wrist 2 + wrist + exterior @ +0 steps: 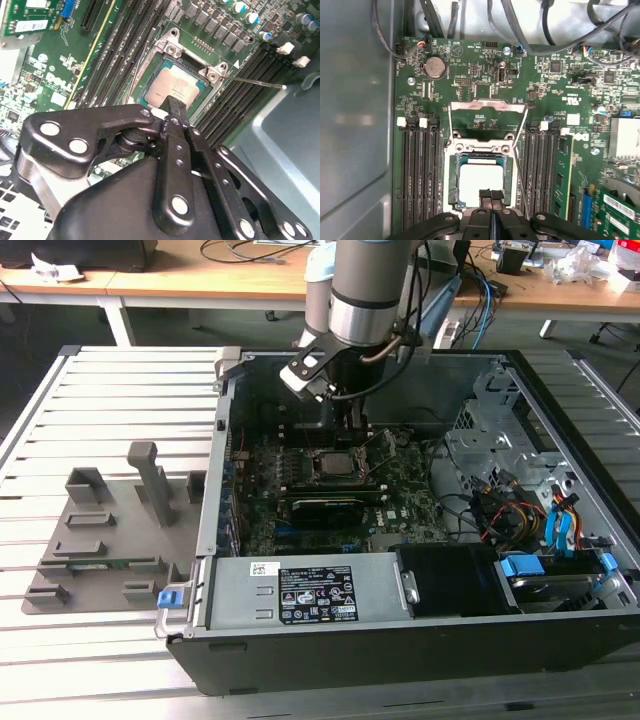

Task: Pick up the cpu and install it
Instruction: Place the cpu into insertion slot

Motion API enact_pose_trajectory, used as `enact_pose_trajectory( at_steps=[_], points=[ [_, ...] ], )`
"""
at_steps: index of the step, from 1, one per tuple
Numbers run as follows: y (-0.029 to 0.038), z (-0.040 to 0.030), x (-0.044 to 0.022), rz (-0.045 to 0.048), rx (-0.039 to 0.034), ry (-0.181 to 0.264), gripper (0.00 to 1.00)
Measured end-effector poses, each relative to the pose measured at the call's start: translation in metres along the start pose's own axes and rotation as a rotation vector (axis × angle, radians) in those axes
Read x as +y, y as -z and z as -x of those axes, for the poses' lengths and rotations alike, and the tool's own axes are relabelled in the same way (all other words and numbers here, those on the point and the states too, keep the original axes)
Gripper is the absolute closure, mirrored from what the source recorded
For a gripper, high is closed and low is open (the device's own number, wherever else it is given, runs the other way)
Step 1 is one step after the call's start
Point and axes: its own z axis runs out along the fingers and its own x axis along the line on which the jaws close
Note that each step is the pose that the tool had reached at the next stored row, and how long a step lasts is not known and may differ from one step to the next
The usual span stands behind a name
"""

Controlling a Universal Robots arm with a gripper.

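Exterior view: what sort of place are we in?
Probably an electronics lab or workshop: an open computer case lies on a slatted metal bench, with cable-strewn wooden desks behind.

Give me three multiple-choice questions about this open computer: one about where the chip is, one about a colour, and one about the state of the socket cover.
1. Where does the chip lie?
A. in the socket
B. on the floor
C. in a person's hand

2. What colour is the tray beside the computer case?
A. blue
B. grey
C. red

3. How is the socket's metal cover?
A. folded open
B. shut over the chip
C. missing

Answers:
1 A: its silver top sits inside the socket frame.
2 B: it is plain grey in the exterior view.
3 A: it stands folded back beyond the socket in the first wrist view.
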Motion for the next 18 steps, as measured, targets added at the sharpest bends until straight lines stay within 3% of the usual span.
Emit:
enact_pose_trajectory(
  at_steps=[13,16,18],
  points=[
    [0.0513,0.0020,-0.0016,0.0000,0.0001,0.000,0.89],
    [0.0681,0.0026,-0.0022,0.0000,0.0001,0.000,0.89],
    [0.0702,0.0027,-0.0023,0.0001,0.0002,0.000,0.89]
  ],
)
